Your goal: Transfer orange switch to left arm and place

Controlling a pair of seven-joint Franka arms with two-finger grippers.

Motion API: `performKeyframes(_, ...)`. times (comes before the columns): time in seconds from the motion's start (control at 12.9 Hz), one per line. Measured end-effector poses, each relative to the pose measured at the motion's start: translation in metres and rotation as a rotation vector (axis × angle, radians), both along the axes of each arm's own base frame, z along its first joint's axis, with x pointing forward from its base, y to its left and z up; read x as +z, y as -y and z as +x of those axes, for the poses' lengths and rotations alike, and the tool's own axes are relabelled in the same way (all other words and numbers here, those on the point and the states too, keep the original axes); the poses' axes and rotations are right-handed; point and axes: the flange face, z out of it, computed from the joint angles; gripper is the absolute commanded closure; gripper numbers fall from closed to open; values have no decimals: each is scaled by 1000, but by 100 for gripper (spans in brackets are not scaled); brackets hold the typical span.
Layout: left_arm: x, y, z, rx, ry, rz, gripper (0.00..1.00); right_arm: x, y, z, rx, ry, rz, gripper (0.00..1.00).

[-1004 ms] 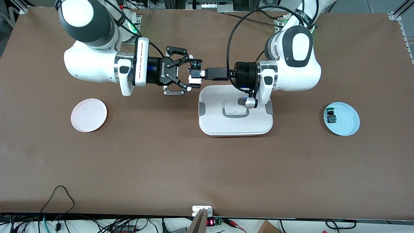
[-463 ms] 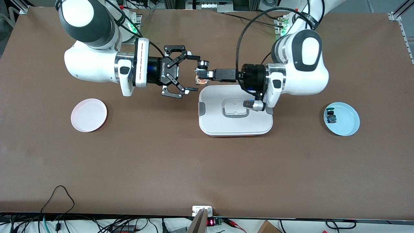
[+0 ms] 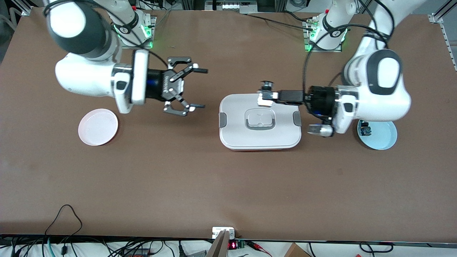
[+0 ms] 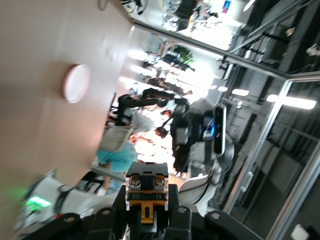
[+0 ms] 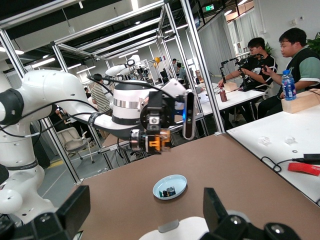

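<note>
Orange switch (image 3: pixel 265 93) sits pinched in the closed left gripper (image 3: pixel 266 96), held in the air over the box (image 3: pixel 260 137) edge nearest the robots' bases. Right gripper (image 3: pixel 192 87) hangs spread wide and empty over bare table toward its own end, near the pink plate (image 3: pixel 98 127). Handover looks unfinished; next, the two must meet clear of the box.

- I saw a pink plate (image 3: pixel 98 127) toward my right arm's end of the table.
- A blue plate (image 3: pixel 383 137) held a small green-capped switch (image 3: pixel 365 130).
</note>
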Motion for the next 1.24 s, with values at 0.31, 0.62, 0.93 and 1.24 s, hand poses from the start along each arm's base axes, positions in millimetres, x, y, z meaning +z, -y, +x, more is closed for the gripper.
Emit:
performKeyframes(0.31,-28,-98,-11,-170,22,298,100,-26,102,21,-3,-50,-13,0)
performKeyframes(0.62,-53,-195,-28,-320,4,721,100,-33,143,23,6,-78,-70,0)
performKeyframes(0.93,-72,-244,-34,-461,10,1084,100,-36,147,19,-12,-334,-191,0)
performKeyframes(1.24,-100,-287,-21,-594,102,1348,100,-26,158,19,-73,-538,-322,0)
